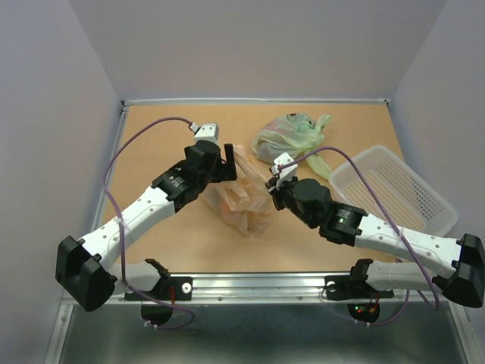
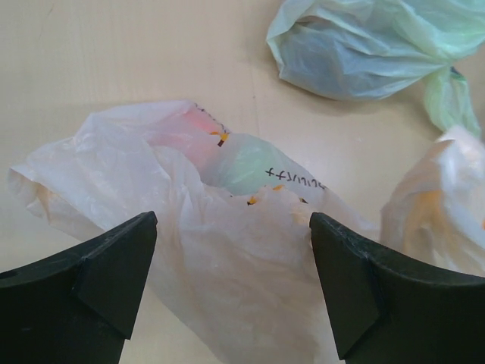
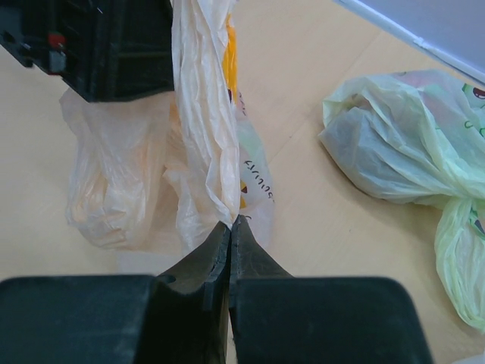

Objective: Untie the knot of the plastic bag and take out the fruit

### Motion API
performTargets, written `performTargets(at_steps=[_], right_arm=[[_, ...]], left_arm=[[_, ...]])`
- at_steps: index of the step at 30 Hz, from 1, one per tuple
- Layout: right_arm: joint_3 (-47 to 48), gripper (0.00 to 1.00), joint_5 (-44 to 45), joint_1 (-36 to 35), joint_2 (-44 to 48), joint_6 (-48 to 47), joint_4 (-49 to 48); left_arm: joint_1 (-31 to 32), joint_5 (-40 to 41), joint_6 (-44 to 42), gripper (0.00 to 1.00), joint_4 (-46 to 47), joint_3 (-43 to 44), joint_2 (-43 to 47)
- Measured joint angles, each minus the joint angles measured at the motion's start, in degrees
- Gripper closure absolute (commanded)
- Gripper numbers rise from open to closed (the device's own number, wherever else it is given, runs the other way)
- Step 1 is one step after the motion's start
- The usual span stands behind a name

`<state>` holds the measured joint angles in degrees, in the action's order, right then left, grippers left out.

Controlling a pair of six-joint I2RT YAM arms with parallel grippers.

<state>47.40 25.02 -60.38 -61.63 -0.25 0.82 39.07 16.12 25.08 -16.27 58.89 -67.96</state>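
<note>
The peach-orange plastic bag lies mid-table between both arms. My left gripper hangs open just above it, with crinkled bag film spread under the gap and neither finger touching it. Through the film a pale green fruit and a pinkish one show faintly. My right gripper is shut on a twisted strip of the bag's handle, which rises taut from its tips toward the left gripper. I cannot make out the knot itself. In the top view the right gripper sits at the bag's right edge.
A pale green bag with a tied tail lies behind the peach one, to the right. A white perforated basket stands at the right side of the table. Grey walls close in the table on three sides.
</note>
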Motion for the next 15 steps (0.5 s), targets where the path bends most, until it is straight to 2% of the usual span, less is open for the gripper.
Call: performTargets(at_steps=[2, 4, 7, 8, 9, 10, 15], right_arm=[[0.0, 0.99, 0.0, 0.0, 0.1, 0.0, 0.0], [0.0, 0.99, 0.0, 0.0, 0.2, 0.0, 0.0], [0.0, 0.99, 0.3, 0.0, 0.9, 0.0, 0.0], [0.0, 0.99, 0.7, 0.0, 1.3, 0.0, 0.0], [-0.1, 0.99, 1.0, 0.0, 1.6, 0.0, -0.1], [-0.4, 0.99, 1.3, 0.0, 2.1, 0.0, -0.2], [-2.1, 0.99, 6.4, -0.1, 4.0, 0.1, -0.5]], left_arm=[[0.3, 1.0, 0.0, 0.07, -0.3, 0.0, -2.1], [0.6, 1.6, 0.0, 0.13, -0.6, 0.0, -3.7], [0.7, 2.7, 0.1, 0.46, -1.0, 0.0, -5.2], [0.7, 3.3, 0.3, 0.61, -1.2, 0.0, -5.4], [0.7, 3.9, 0.2, 0.87, -1.4, 0.0, -5.4], [0.7, 4.2, 0.6, 0.98, -1.4, 0.0, -5.4], [-0.5, 5.4, -0.7, 1.00, -1.4, 1.0, -5.4]])
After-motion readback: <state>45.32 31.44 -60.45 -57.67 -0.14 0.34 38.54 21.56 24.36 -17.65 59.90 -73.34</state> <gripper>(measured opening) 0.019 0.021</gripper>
